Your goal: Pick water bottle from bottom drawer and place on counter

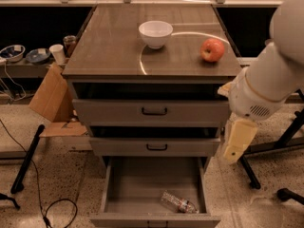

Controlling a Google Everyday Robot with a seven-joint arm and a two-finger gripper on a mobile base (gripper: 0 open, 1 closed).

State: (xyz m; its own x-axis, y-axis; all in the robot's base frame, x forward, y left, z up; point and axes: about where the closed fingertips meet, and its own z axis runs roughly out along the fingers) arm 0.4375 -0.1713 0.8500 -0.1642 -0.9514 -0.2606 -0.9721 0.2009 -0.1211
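Observation:
The water bottle (179, 204) lies on its side at the front right of the bottom drawer (137, 186), which is pulled fully out. My white arm comes in from the upper right. The gripper (238, 144) hangs pale and cream-coloured beside the cabinet's right edge, level with the second drawer. It is above and to the right of the bottle and apart from it. The counter (107, 49) carries a white bowl (155, 33) and a red apple (212, 50).
The two upper drawers (152, 111) stand slightly ajar. A cardboard box (50, 99) leans at the cabinet's left. Black stand legs (26, 160) and a cable (52, 210) lie on the floor at left, and another black leg (249, 172) at right.

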